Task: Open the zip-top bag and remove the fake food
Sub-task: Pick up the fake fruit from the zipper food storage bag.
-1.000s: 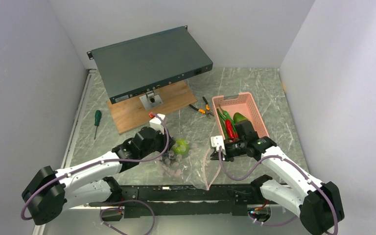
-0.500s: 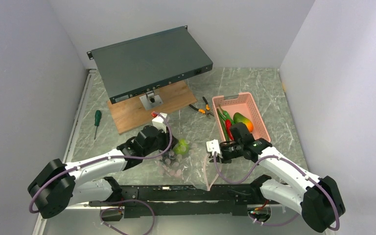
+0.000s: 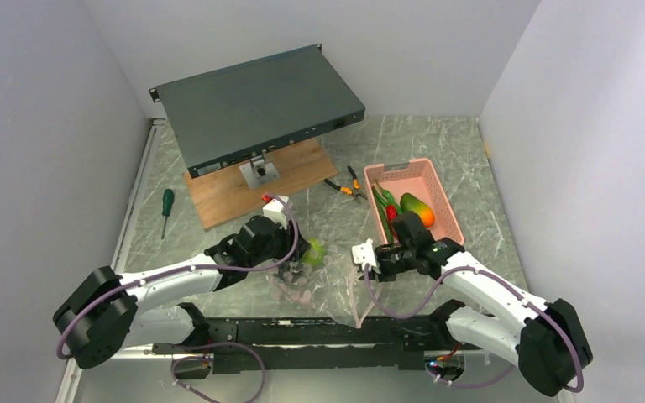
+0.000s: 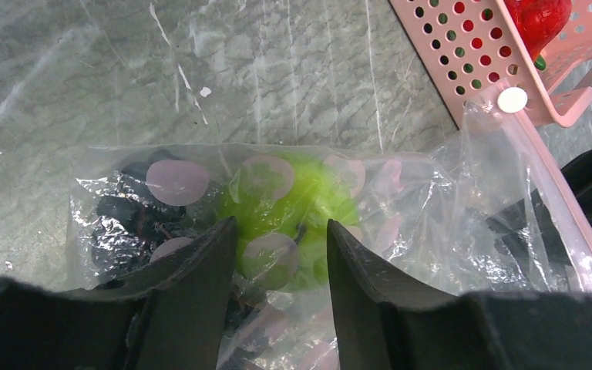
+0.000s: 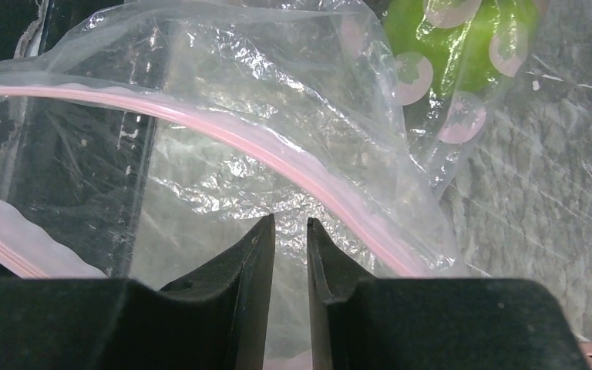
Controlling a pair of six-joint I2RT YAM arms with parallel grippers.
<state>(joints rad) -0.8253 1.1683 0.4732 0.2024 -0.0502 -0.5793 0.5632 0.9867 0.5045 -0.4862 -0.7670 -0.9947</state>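
Facing the green apple (image 4: 308, 193) just ahead in the zip-top bag (image 4: 432, 223), the left gripper (image 4: 280, 231) gapes. The right gripper (image 5: 290, 225) is nearly closed, grip unclear.

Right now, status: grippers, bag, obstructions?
Left gripper open over apple inside bag. Grapes inside too. Right gripper narrow at bag mouth, grip unclear. Nothing blocking.

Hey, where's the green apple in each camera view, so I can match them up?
Top external: green apple near centre, inside the zip-top bag.
Left wrist: centre, behind the dotted film.
Right wrist: top right, seen through the film.
Shared landmark: the dotted zip-top bag, which wraps the apple in all three views.
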